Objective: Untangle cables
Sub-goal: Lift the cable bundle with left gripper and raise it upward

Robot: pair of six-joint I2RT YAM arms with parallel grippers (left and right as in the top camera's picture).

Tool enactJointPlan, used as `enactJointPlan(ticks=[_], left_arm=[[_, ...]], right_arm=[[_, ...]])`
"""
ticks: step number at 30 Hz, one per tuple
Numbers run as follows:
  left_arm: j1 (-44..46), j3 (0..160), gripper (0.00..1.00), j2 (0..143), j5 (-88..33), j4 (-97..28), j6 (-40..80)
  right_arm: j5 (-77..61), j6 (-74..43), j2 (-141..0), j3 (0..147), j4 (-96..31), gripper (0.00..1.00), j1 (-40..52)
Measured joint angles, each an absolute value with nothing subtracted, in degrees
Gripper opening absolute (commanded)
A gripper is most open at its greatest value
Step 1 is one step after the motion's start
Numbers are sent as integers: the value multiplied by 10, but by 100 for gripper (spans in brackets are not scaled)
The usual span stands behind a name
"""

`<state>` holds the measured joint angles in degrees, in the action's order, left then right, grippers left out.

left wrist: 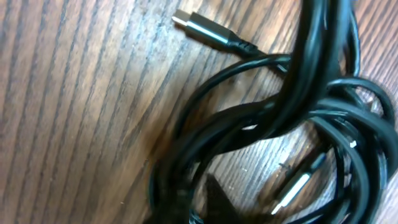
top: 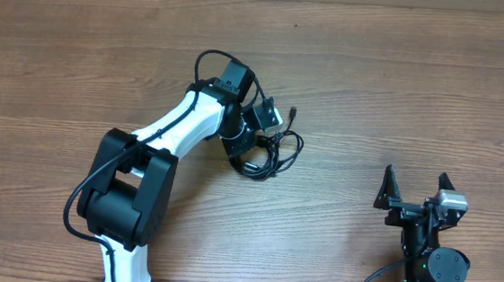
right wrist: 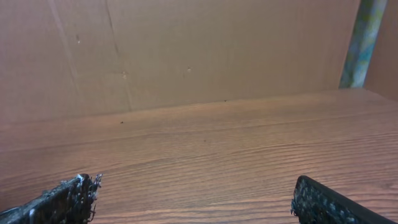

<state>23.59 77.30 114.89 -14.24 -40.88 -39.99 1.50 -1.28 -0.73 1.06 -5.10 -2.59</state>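
The cables (top: 276,150) lie as one tangled black bundle on the wooden table (top: 402,72), just right of centre. One small plug (top: 292,114) sticks out at the top of the bundle. My left gripper (top: 254,143) is down on the bundle's left side. In the left wrist view the looped cables (left wrist: 273,118) fill much of the frame's right side, with a black plug (left wrist: 202,28) at the top and a silver plug (left wrist: 292,190) lower right. The left gripper (left wrist: 202,208) looks shut on strands at the bottom edge. My right gripper (top: 416,183) is open and empty at the lower right, away from the cables.
The right wrist view shows bare table (right wrist: 205,149) between the open fingers of the right gripper (right wrist: 196,194), with a brown cardboard wall (right wrist: 186,50) behind. The left arm's white body (top: 176,126) crosses the table's middle left.
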Motion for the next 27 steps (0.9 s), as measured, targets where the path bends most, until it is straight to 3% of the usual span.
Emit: enactJointPlan(ticks=[17,19,21,22,23,24,25,27], left_arm=[[236,892,4,1154,-114,-497,-341],[236,910,17,1154,-96,-501,-316],[236,919,37,1154,-82,-504,-295],[236,919,47,1154,-76,-509,-287],[236,919,67,1154,-72,-518,-278],[236,919,76,1154,-70,-527,-272],[236,919,81,1154,-67,-534,-267],[236,919,81,1154,-65,-556,-241]], right_arm=[[15,-13,-7,11,-51,100,-26],[15,-13,-7,11,-51,100,-26],[15,-13,-7,11,-51,100,-26],[15,-13,-7,11,-51,100,-26],[15,-13,-7,11,-51,100,-26],[15,-13,-7,11,-51,100,-26],[15,-13,-7,11,-51,100,-26],[15,-13,-7,11,-51,100,-26]])
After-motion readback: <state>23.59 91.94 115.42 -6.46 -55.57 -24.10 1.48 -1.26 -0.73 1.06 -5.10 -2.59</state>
